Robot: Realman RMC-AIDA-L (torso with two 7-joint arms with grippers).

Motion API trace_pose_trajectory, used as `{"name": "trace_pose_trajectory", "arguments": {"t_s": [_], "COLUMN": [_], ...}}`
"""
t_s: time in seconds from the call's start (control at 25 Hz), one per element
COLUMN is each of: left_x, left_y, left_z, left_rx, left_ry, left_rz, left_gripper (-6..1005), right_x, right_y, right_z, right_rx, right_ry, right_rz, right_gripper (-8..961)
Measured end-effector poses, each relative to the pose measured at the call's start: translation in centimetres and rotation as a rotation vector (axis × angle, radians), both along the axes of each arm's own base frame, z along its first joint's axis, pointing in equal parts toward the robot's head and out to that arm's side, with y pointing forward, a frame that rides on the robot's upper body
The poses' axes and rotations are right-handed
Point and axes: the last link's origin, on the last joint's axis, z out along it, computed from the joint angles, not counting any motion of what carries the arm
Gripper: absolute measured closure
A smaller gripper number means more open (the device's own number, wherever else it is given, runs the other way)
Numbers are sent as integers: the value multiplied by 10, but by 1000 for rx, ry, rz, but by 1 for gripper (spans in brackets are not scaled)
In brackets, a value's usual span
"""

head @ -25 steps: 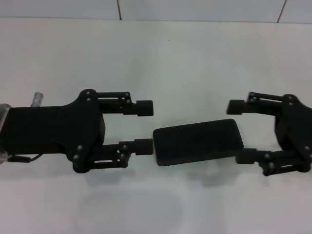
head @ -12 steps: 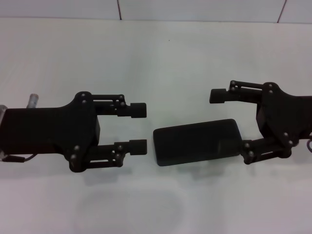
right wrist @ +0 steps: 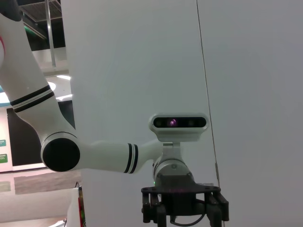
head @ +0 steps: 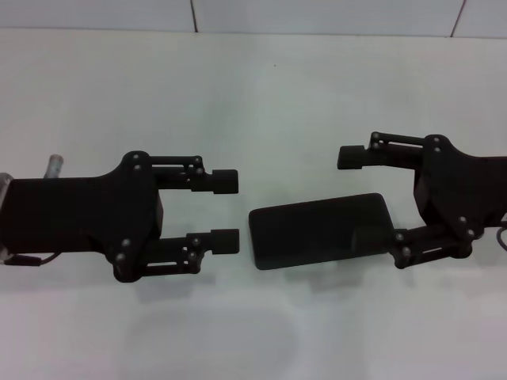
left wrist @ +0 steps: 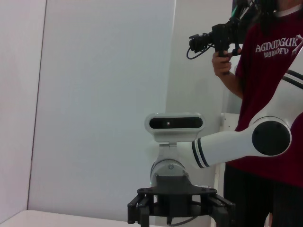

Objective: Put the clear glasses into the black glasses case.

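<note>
head view: black glasses case (head: 321,230) shut flat on white tabletop (head: 261,95), middle. left tool (head: 225,211) at 9 o'clock, part open, grasping nothing. right tool (head: 362,196) at 3 o'clock, spread wide across case end.
left wrist view: right tool (left wrist: 180,208) far off.
right wrist view: left tool (right wrist: 184,205) far off.
</note>
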Motion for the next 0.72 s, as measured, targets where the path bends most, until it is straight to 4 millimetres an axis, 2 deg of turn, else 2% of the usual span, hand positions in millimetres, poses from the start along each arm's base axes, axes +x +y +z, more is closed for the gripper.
{"name": "trace_pose_trajectory", "arguments": {"t_s": [0.72], "left_x": [-2], "left_y": [-3], "left_z": [-3], "left_rx": [-3], "left_ry": [-6], "left_rz": [11], "left_gripper": [409], "right_x": [3], "right_y": [-6], "right_z": [-2], "right_rx": [-24], "right_ry": [15], "right_rz": [-7], "right_gripper": [76]}}
